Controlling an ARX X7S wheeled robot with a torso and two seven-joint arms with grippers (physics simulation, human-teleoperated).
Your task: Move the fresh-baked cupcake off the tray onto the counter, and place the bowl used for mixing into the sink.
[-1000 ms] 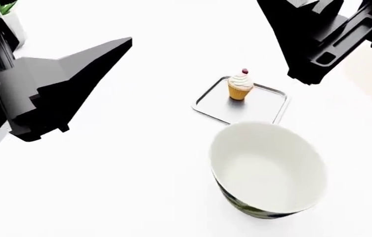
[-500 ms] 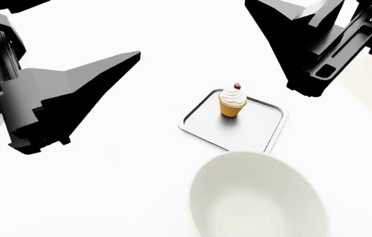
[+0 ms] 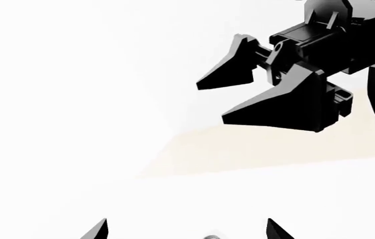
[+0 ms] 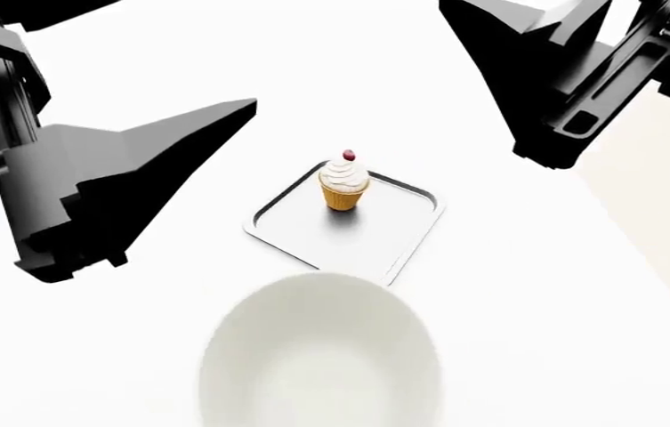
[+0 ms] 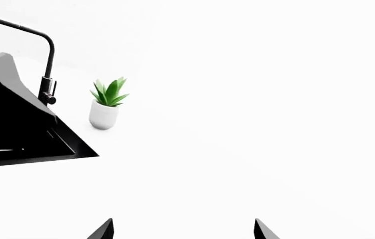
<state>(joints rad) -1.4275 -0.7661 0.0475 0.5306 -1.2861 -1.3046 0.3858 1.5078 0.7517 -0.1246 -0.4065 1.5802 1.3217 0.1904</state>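
Observation:
The cupcake (image 4: 344,182) stands upright on the silver tray (image 4: 400,227) on the white counter (image 4: 525,294). The large off-white bowl (image 4: 320,356) sits just in front of the tray, nearest me. My left gripper (image 3: 187,230) is open and empty; one of its fingers (image 4: 145,160) hangs high to the left of the tray. My right gripper (image 5: 183,229) is open and empty too; its fingers (image 4: 525,80) hover above and to the right of the tray. It also shows open in the left wrist view (image 3: 214,102). The black sink (image 5: 1,142) with its faucet (image 5: 44,55) lies far off.
A white plant pot (image 5: 103,115) with green leaves stands beside the faucet. The counter's right edge runs diagonally, with beige floor (image 4: 667,213) beyond it.
The head view has swung: tray, cupcake and bowl slid leftward in the picture and the bowl came nearer. Both grippers stay open and about where they were.

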